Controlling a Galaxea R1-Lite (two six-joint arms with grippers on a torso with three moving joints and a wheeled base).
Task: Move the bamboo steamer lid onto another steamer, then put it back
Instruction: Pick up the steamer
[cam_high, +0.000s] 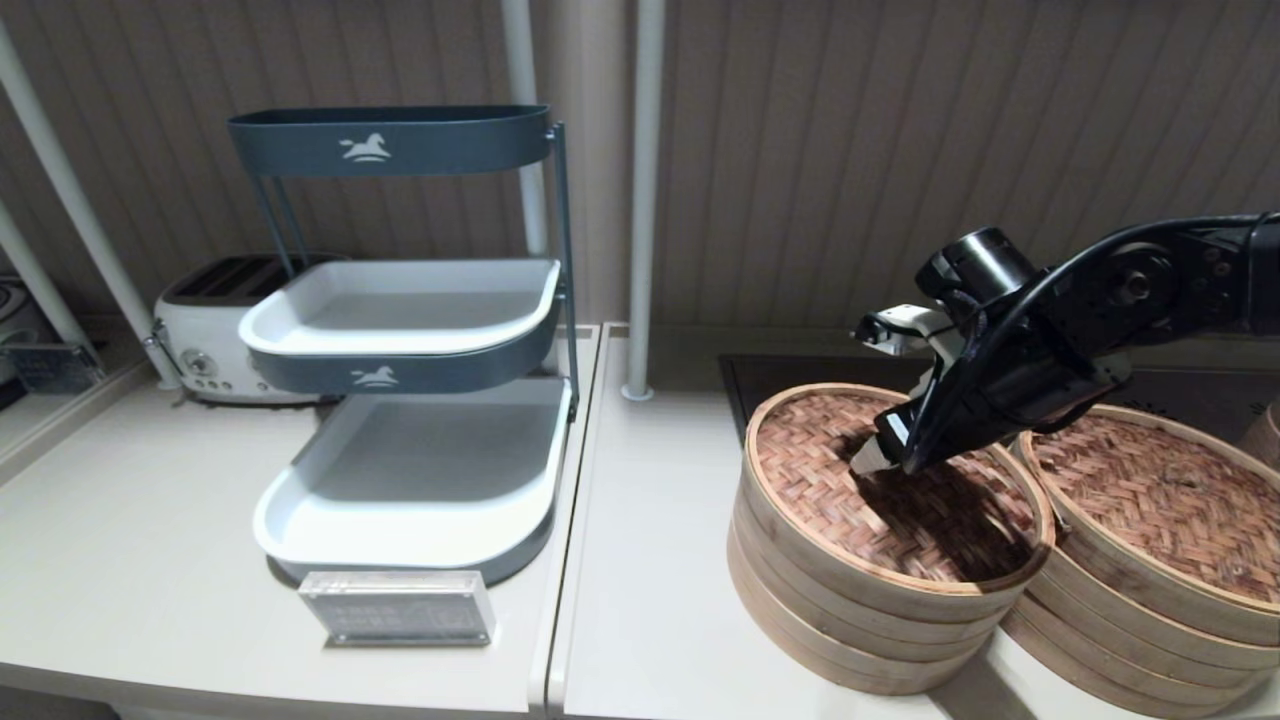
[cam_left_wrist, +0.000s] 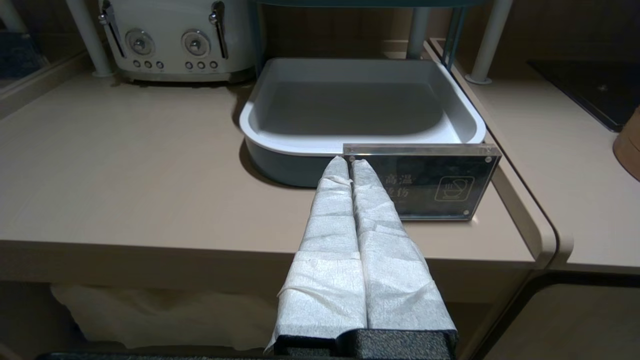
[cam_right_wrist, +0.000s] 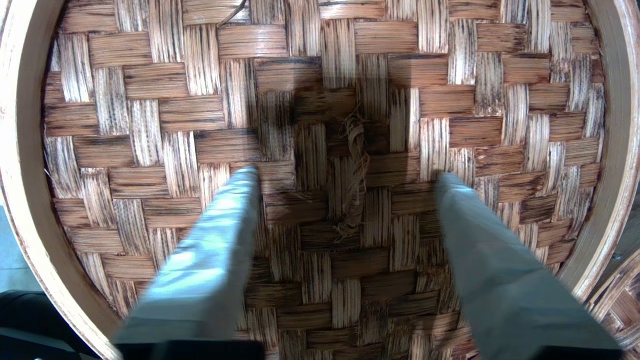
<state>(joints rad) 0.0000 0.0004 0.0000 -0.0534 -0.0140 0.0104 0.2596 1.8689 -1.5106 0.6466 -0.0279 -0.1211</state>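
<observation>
The bamboo steamer lid (cam_high: 810, 460), tan-pink weave in a pale hoop, sits on the left bamboo stack (cam_high: 800, 590). My right gripper (cam_high: 868, 462) hangs just over its middle, open. In the right wrist view the right gripper (cam_right_wrist: 346, 175) has its taped fingers either side of the small centre loop (cam_right_wrist: 354, 200), with the weave (cam_right_wrist: 150, 125) close below. Another steamer (cam_high: 1110, 615) stands touching on the right under its darker reddish-brown lid (cam_high: 1170, 500). My left gripper (cam_left_wrist: 348, 162) is shut on nothing, parked low at the counter's front edge.
A three-tier grey and white rack (cam_high: 400, 300) stands on the left counter, with a white toaster (cam_high: 200, 340) behind and an acrylic sign (cam_high: 400, 605) in front. A black hob (cam_high: 790, 370) lies behind the steamers. A white pole (cam_high: 640, 200) rises at the counter seam.
</observation>
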